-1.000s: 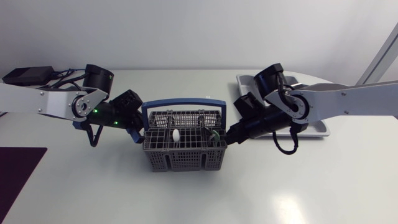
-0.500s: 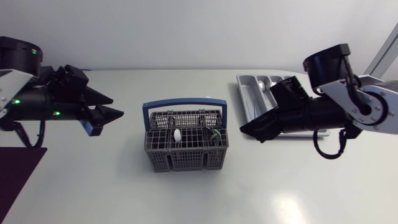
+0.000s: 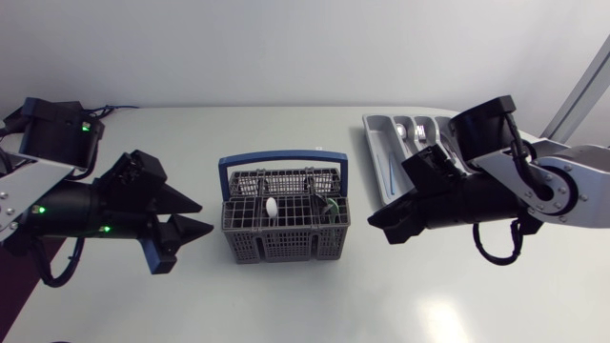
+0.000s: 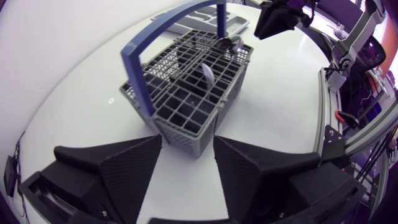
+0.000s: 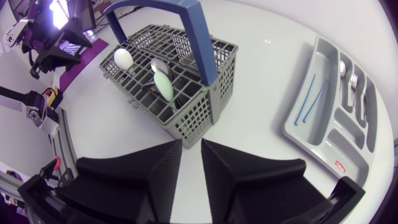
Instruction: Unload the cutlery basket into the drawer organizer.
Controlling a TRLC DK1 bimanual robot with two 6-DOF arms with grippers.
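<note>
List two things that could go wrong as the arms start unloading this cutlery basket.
1. The blue handle arches over the cutlery basket, so a gripper reaching down for the white spoon may catch it.
2. The basket stands free between the left gripper and right gripper; a one-sided nudge could slide or tip it.

one basket (image 3: 283, 234), one organizer (image 3: 378, 152), two claws (image 3: 202, 217) (image 3: 374, 222)

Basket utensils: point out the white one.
The white spoon, bowl up, stands farthest from the right gripper. The pale green spoon and the metal spoon stand nearer to it.
</note>
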